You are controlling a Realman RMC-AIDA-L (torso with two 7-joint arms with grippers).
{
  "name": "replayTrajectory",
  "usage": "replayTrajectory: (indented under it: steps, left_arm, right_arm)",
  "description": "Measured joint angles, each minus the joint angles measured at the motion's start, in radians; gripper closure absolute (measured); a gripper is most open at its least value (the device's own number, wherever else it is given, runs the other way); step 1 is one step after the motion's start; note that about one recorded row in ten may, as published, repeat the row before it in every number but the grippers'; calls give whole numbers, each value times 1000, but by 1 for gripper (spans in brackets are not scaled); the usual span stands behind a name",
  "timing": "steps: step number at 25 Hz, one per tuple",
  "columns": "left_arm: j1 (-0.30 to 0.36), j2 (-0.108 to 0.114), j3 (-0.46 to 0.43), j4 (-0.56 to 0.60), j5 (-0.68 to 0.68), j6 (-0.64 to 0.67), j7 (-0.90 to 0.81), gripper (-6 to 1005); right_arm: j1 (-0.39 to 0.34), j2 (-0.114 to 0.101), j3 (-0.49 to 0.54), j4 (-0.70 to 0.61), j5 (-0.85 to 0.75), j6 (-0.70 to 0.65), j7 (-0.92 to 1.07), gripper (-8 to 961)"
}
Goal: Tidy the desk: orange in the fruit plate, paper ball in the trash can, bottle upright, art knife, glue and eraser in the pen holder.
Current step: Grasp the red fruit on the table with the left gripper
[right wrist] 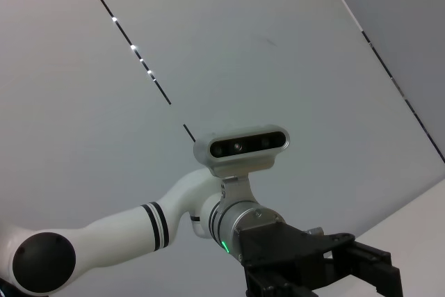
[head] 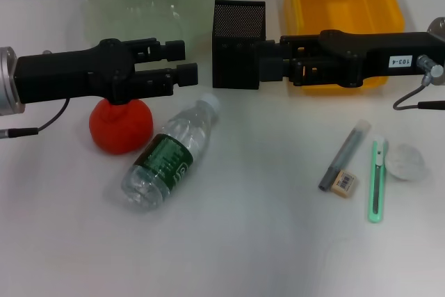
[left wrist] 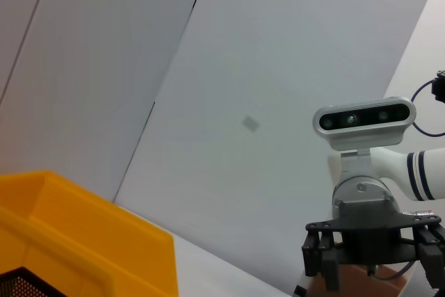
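Orange sits just beneath our left claw, jaws parted, empty; bottle lies close beside. If we descend carelessly, we risk nudging either rolling. Right claw: empty, beside the pen holder.

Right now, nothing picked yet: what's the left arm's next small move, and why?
Probably lower the left gripper onto the orange. Its fingers are open and it hangs just above and beyond the orange, which still sits on the desk beside the lying bottle, with the plate close behind. The right gripper is by the pen holder.
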Motion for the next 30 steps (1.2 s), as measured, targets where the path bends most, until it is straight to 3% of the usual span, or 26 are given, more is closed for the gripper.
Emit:
replayTrajectory:
  steps: [12, 16, 19, 30]
  left_arm:
    - [8, -1, 0, 0, 0, -7, 0, 317]
    - [12, -4, -36, 11, -22, -12, 5, 317]
    - [10, -3, -91, 49, -82, -10, 13, 317]
    - [-42, 8, -81, 85, -86, -67, -7, 318]
  right_arm:
    - [-4, 4, 3, 1, 5, 3, 0, 287]
    - [-22, 7, 1, -1, 65, 2, -10, 287]
    - [-71, 4, -2, -2, 196, -33, -35, 287]
    - [-214, -21, -1, -5, 354, -99, -48, 287]
